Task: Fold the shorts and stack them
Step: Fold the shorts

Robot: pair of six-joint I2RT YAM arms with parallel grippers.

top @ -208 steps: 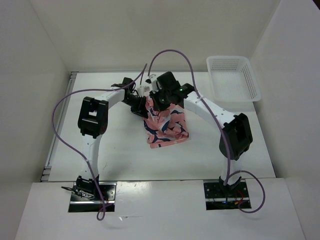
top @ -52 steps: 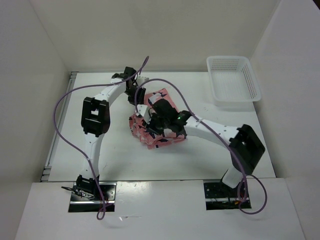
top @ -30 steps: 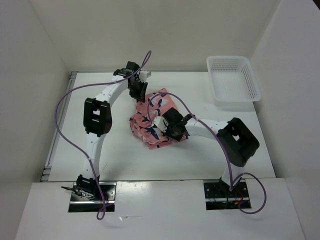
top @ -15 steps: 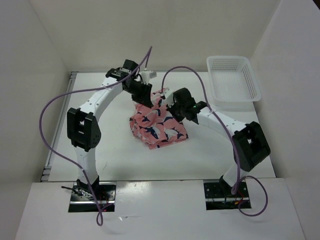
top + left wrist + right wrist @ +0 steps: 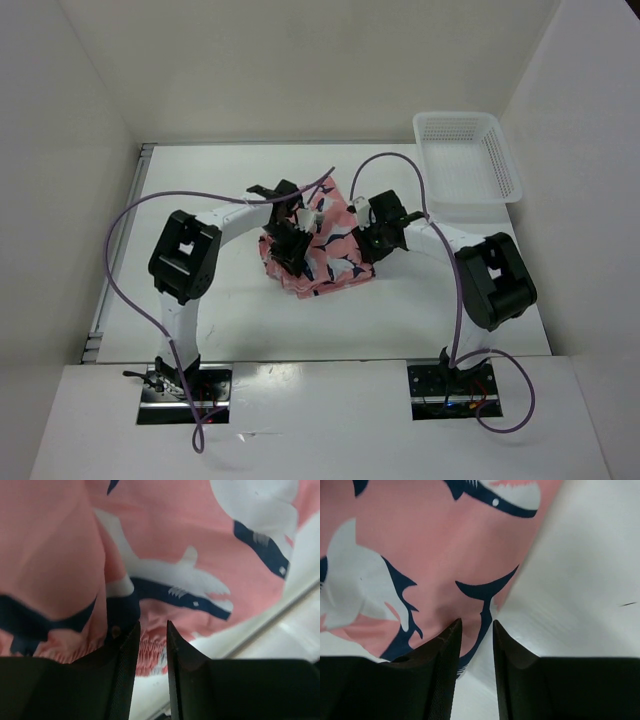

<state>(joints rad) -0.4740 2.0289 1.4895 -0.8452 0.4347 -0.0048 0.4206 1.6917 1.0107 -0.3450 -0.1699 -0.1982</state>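
Note:
The salmon-pink shorts (image 5: 335, 250) with navy-and-white shapes lie in a folded bundle at the table's middle. My left gripper (image 5: 291, 243) is low over their left part. In the left wrist view its jaws (image 5: 153, 625) stand a narrow gap apart, with the gathered waistband (image 5: 150, 652) and white table showing through the gap and nothing pinched. My right gripper (image 5: 370, 238) is at the bundle's right edge. Its jaws (image 5: 477, 624) are also slightly apart, over the fabric's edge (image 5: 470, 595) where it meets the table, holding nothing.
A white mesh basket (image 5: 466, 160) stands at the back right corner of the table. White walls close in the table on the left, back and right. Purple cables arch over both arms.
My right gripper has opened and dropped to the shorts' right edge. The left arm has swung from the back of the table down onto the shorts' left part.

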